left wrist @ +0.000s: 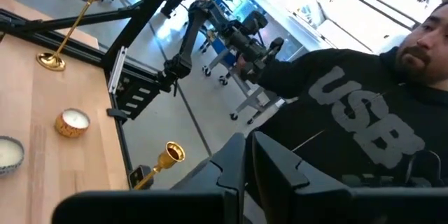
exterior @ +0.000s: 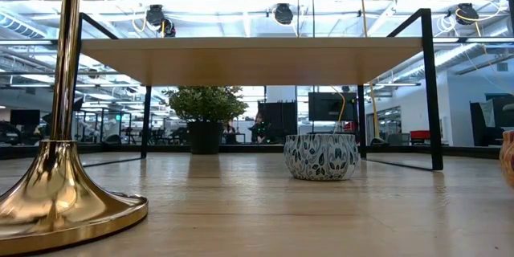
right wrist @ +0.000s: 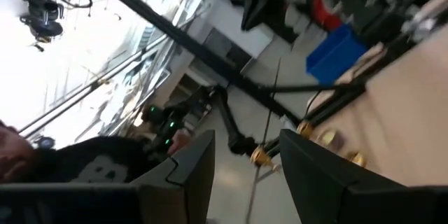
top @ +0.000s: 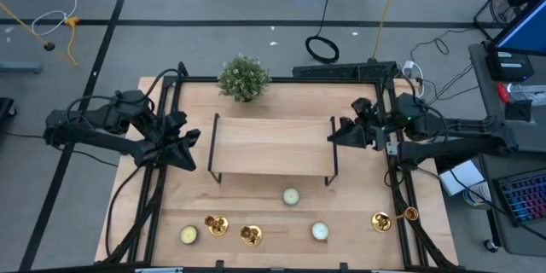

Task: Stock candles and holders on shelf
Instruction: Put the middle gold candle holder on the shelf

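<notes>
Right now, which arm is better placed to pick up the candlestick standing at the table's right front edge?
The right arm, probably. Its end effector hangs at the shelf's right end, on the same side as that candlestick. The left end effector waits beyond the shelf's far end.

1. The shelf (top: 273, 141) was a low light-wood board on thin black legs. It stood in the middle of my table, and its top was bare.
2. One pale candle (top: 291, 196) sat just in front of the shelf.
3. A white candle (top: 320, 231) sat nearer the front edge.
4. A yellowish candle (top: 188, 235) sat at the front left.
5. Two shiny gold holders (top: 217, 224) (top: 251, 235) stood close together beside the yellowish candle.
6. A third gold holder (top: 393, 218) stood upright at the front right.
</notes>
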`<action>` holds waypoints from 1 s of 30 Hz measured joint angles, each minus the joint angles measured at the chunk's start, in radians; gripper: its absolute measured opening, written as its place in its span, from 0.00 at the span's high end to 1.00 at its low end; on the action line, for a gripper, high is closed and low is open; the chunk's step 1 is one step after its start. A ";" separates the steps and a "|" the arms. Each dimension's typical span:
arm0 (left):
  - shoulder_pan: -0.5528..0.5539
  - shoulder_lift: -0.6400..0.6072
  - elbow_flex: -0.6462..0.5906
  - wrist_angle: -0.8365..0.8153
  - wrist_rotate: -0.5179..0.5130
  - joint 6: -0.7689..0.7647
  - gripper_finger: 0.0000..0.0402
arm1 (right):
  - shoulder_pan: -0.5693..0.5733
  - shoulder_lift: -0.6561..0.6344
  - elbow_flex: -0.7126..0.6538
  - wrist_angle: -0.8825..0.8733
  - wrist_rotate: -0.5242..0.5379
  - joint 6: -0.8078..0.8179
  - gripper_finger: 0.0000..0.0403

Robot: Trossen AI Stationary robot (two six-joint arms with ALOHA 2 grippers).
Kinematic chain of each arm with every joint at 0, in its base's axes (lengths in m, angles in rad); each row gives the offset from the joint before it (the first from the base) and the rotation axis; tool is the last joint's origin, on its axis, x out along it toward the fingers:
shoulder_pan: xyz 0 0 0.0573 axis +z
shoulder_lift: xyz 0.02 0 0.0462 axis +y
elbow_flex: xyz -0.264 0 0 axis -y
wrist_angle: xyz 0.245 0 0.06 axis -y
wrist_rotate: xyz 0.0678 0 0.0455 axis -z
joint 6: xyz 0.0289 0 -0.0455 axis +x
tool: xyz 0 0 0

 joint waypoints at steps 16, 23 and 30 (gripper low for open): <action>0.000 0.000 0.000 -0.017 0.000 0.003 0.92 | 0.170 0.001 0.000 -0.285 -0.031 0.237 0.61; 0.000 0.000 0.000 -0.030 -0.008 0.023 0.92 | 0.181 -0.058 0.000 -0.437 -0.029 0.343 0.62; 0.000 0.000 0.000 -0.084 -0.027 0.031 0.92 | 0.181 -0.107 0.000 -0.642 -0.010 0.391 0.62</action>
